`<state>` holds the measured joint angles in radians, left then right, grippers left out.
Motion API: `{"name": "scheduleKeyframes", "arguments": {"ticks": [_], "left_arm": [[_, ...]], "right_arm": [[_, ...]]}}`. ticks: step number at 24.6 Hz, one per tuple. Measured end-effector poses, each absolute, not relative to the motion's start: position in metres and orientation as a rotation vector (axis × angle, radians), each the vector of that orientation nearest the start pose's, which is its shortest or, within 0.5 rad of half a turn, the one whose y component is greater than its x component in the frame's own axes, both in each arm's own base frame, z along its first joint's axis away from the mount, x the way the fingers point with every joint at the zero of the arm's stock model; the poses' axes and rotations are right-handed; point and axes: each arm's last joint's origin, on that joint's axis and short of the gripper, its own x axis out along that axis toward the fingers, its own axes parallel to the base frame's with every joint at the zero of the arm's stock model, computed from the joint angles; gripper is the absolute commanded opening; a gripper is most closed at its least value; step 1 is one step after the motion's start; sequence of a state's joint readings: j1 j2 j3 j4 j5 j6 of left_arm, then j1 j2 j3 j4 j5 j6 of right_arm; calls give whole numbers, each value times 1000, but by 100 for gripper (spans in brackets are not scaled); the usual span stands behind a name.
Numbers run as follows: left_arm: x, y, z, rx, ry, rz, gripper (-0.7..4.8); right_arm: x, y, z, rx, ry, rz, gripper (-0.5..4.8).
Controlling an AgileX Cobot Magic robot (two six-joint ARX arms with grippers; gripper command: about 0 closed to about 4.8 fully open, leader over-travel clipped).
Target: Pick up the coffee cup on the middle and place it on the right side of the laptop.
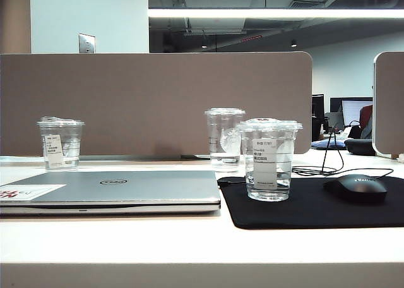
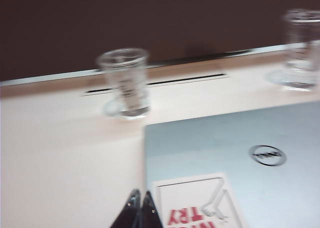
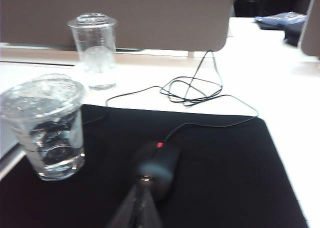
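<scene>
Coffee cup (image 1: 269,160) on black mat (image 1: 315,206), rt of laptop (image 1: 120,190).

Lidded coffee cup (image 1: 269,160) upright right of closed silver laptop (image 1: 126,190)

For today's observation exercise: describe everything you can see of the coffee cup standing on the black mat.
The coffee cup is short, wide, clear plastic, with a domed clear lid and a white printed label. It stands upright on the black mouse mat, right of the laptop, beside the black mouse. Neither pincer touches it.
</scene>
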<state>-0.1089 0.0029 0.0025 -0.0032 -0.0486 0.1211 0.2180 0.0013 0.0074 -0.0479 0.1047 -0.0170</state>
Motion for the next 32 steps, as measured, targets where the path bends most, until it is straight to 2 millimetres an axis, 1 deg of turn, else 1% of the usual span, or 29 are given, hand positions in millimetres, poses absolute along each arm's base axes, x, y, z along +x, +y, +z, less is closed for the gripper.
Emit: {"name": "scheduleKeyframes", "arguments": {"ticks": [5, 8, 32], "left_arm": [[98, -4, 164, 97, 3, -6, -6], [98, -4, 164, 97, 3, -11, -5], [98, -5, 164, 97, 3, -16, -6]], "right_arm": [[96, 14, 161, -41, 40, 52, -5], [96, 13, 161, -41, 41, 34, -5], [96, 13, 161, -41, 41, 34, -5]]}}
